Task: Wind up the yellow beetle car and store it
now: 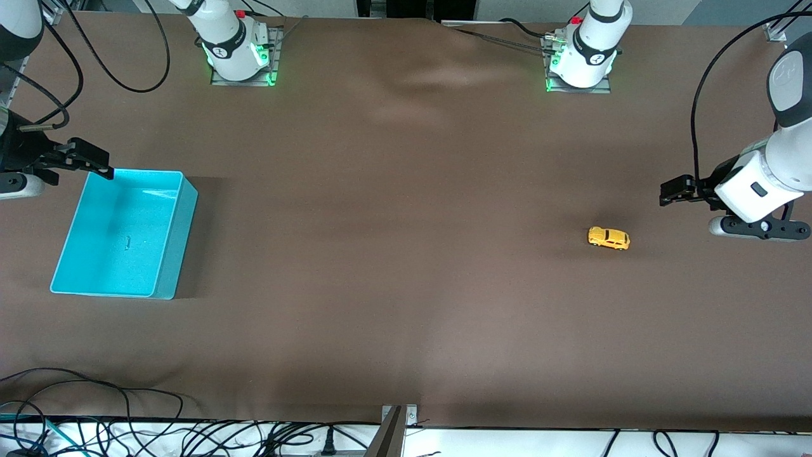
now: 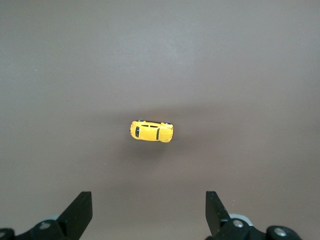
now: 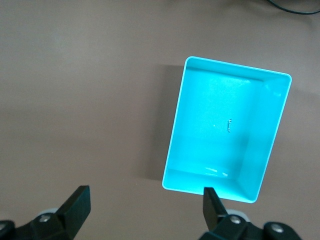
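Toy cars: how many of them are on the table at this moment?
1. The yellow beetle car stands on the brown table toward the left arm's end, apart from the cyan bin at the right arm's end. The bin's inside shows no car.

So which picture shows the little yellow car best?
The left wrist view: the yellow beetle car sits mid-frame, seen from above, dark windows visible. The front view shows it tiny on the table. The right wrist view misses it.

Probably a robotics lab: bolted arm bases (image 1: 240,47), loose cables (image 1: 127,425), brown-covered table (image 1: 406,254).
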{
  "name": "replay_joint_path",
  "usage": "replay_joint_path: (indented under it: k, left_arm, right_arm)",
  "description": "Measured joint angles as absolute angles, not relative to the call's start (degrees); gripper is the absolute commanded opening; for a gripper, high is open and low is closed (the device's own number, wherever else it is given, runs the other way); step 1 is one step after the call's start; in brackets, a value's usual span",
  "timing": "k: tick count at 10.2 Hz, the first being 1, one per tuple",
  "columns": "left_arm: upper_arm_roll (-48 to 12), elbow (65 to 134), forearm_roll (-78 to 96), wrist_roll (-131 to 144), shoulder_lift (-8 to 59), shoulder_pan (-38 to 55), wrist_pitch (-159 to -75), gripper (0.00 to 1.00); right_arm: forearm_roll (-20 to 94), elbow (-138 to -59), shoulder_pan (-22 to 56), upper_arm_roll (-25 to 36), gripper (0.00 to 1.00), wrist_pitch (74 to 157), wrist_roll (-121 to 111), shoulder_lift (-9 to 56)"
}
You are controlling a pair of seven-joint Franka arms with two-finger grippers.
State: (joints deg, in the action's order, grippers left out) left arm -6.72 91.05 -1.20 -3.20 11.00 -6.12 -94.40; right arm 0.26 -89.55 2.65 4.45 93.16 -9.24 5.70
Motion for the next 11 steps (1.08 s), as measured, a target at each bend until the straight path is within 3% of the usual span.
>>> replay_joint_path:
  k: [11]
  left_arm:
    - [-6.7,91.1,-1.2,-3.2,11.9,-6.9,-94.3,1.00]
  right_arm:
    - [0.3,-89.9,2.6,4.5,1.00,93.2,-9.7,5.7]
